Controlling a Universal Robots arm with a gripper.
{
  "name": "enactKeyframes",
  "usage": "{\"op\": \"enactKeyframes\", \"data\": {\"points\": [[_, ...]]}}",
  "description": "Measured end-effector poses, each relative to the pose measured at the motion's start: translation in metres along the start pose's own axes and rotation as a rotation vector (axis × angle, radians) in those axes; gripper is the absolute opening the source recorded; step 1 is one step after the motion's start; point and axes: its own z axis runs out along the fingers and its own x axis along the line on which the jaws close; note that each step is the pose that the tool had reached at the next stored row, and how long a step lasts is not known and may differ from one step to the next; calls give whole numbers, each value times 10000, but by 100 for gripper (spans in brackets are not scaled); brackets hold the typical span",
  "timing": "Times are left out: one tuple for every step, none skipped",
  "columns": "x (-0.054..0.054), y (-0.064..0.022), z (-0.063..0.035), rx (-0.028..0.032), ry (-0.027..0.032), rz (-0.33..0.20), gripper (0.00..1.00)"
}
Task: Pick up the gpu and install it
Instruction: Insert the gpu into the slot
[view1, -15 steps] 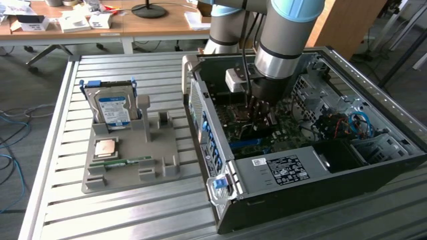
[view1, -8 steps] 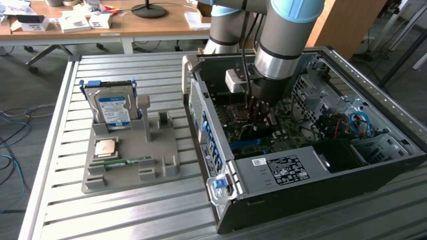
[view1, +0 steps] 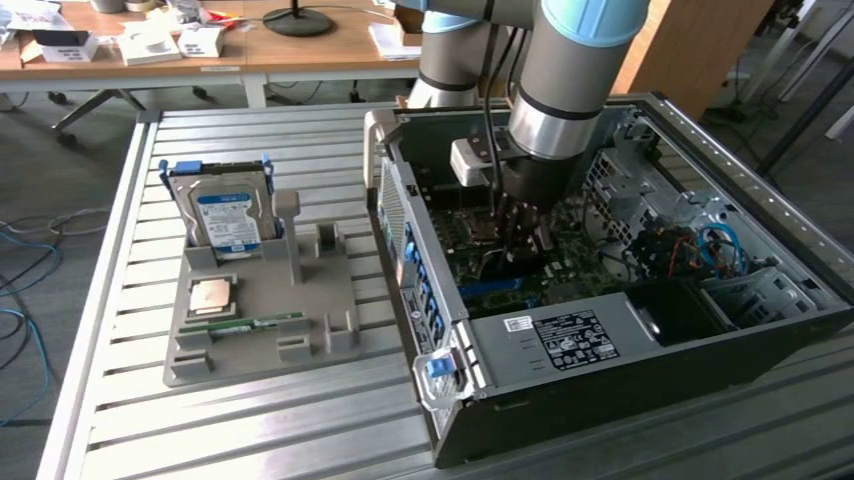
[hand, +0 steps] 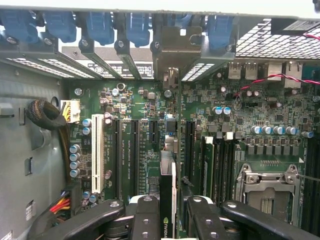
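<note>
Two black fingers (hand: 145, 222) are clamped on the gpu (hand: 167, 185), one on each face. The card is seen edge-on, a thin dark strip with a pale band along it and a green-and-white logo between the fingers. It stands upright over the motherboard (hand: 135, 105), in line with the long black slots. Its lower edge is hidden behind its own body, so I cannot tell whether it sits in a slot or hangs just above one. At its far end a grey metal bracket (hand: 175, 47) reaches the rear wall of the case, among a row of blue clips (hand: 100, 25). Whether the bracket touches the wall is unclear. One white slot (hand: 97, 155) lies beside the black ones.

From outside, one arm (view1: 574, 70) reaches down into the one open case (view1: 561, 400), which lies along the counter's (view1: 267, 420) edge at the exterior view's right. There the gpu is hard to make out under the wrist.

Near the counter's opposite edge sits one grey tray (view1: 314, 345). It holds one memory stick (view1: 240, 325) lying flat, one processor chip (view1: 214, 297) behind it, and one hard drive (view1: 227, 215) with a blue label standing upright at the far end.
</note>
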Motion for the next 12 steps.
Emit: {"op": "enactKeyframes", "data": {"points": [[0, 2, 0, 0, 0, 1, 26], [0, 6, 1, 0, -1, 3, 26], [0, 5, 1, 1, -1, 2, 26], [0, 5, 0, 0, 0, 0, 26], [0, 5, 1, 6, -1, -1, 26], [0, 6, 1, 8, -1, -1, 26], [0, 6, 0, 11, -1, 0, 26], [0, 6, 0, 14, -2, 0, 26], [0, 6, -3, 15, -1, -1, 26], [0, 6, -6, 17, 0, -1, 26], [0, 6, -9, 19, -1, -1, 26], [0, 6, -9, 22, -2, 0, 26]]}}
